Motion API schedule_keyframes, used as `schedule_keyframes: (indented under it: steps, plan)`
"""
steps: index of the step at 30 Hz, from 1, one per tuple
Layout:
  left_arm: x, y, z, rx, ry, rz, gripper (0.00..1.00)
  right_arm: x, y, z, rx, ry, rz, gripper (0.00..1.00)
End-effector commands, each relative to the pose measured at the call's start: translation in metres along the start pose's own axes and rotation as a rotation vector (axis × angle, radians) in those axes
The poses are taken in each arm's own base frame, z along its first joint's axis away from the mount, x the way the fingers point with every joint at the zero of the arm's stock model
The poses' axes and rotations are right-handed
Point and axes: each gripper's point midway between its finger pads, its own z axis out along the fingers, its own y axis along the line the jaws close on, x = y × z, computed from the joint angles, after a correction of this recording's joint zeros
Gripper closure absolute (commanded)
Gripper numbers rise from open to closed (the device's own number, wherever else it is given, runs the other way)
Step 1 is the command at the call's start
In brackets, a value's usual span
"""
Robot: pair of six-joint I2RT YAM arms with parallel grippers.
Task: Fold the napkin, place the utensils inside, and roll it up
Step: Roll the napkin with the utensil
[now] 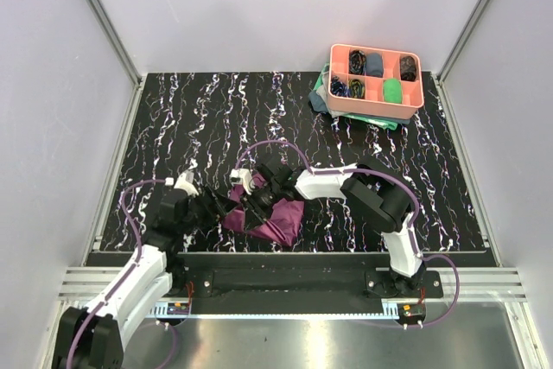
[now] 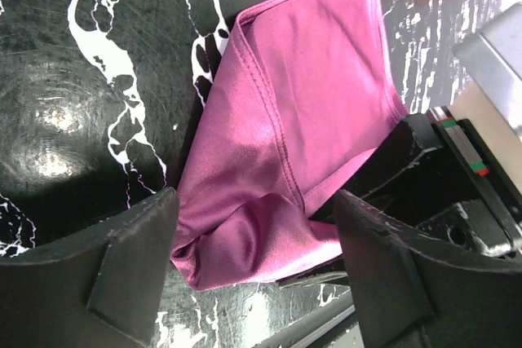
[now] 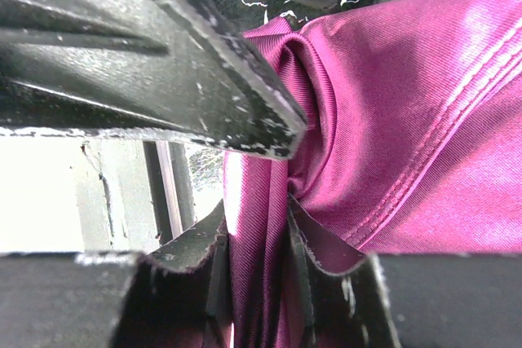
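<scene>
Here's the napkin (image 1: 270, 218), near the front edge of the table (image 1: 173, 127), right between the two arms, and it's no neat square: it's a bunched, doubled-over heap with a stitched hem running across it. The right claw (image 3: 257, 291) has it. Its jaws are nearly together with a ridge of purple cloth nipped between them, the fabric puckering around the pinch. The left claw (image 2: 253, 226) has nothing. Its jaws stand wide, one on each side of the napkin's rumpled end, and neither pad seems to press on the cloth. So I'd call this the folding step, and an early part of it, since nothing looks squared up yet. The next move likely calls for the left claw to close on a free corner or hem, then for both arms to draw the cloth taut and lay it flat before folding. The risk is grabbing two layers at once. And the utensils? Not in any view, whether under the arms, under the cloth or off frame I can't say. From above, both claws blur into one dark knot over the napkin, so the pinch point is hidden there. A big dark wedge fills the right wrist view's upper left; I can't tell whose it is.
</scene>
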Motion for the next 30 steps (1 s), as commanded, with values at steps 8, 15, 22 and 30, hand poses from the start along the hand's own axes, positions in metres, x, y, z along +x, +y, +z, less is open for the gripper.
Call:
schedule_keyframes:
  steps: [8, 15, 22, 30]
  plan:
    - [-0.001, 0.0, -0.005, 0.025, -0.044, -0.018, 0.33, 0.027, -0.015, 0.002, 0.04, 0.084, 0.085, 0.69]
    - [0.007, 0.023, -0.002, -0.087, -0.015, -0.038, 0.36, 0.025, -0.015, 0.002, 0.042, 0.083, 0.087, 0.69]
    - [0.008, 0.032, -0.001, -0.15, 0.019, -0.013, 0.41, 0.024, -0.015, 0.004, 0.034, 0.084, 0.091, 0.69]
    - [0.019, 0.039, 0.002, -0.177, 0.081, -0.007, 0.53, 0.019, -0.016, 0.004, 0.04, 0.077, 0.087, 0.67]
